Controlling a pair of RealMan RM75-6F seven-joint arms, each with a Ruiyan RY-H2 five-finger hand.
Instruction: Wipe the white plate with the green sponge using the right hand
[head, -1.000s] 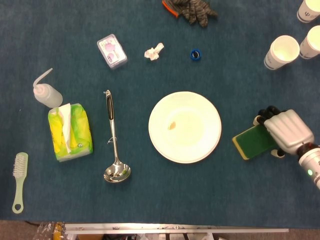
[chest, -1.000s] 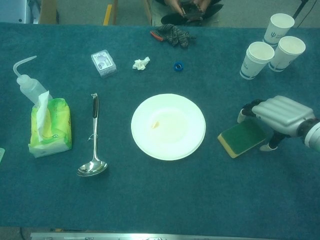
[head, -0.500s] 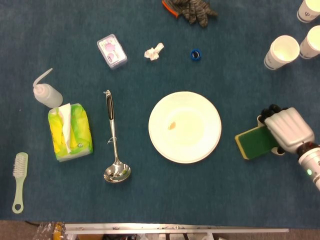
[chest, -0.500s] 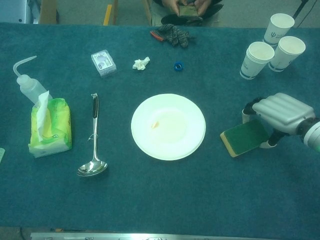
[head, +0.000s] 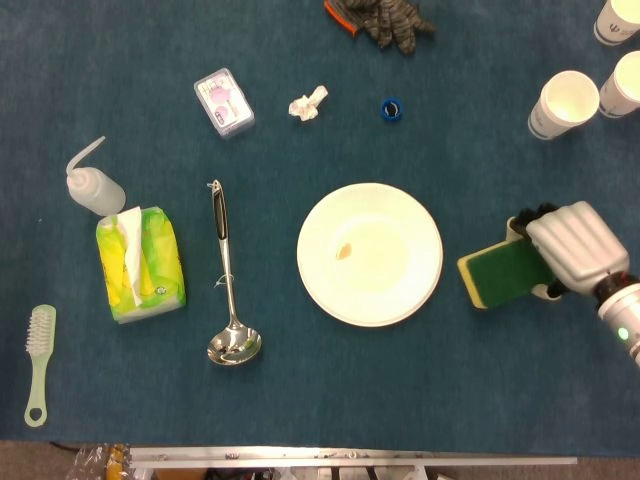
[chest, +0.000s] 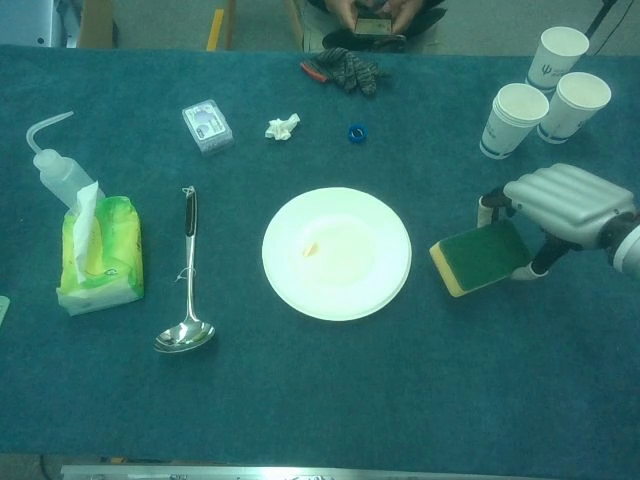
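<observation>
Right hand grasping the green sponge at its right end, fingers over the far edge and thumb at the near edge, the sponge lying just right of the white plate and apart from its rim; whether it is lifted off the blue desk cannot be told. The left hand is in neither view. The plate sits mid-desk with a small yellowish speck left of its centre. The sponge, green face up over a yellow layer, is judged light, soft and compressible, so an end grip leaves the free left end to sag or fold; a hold nearer the middle would press more evenly. The plate is judged stiff, smooth and liable to slide under sideways wiping.
</observation>
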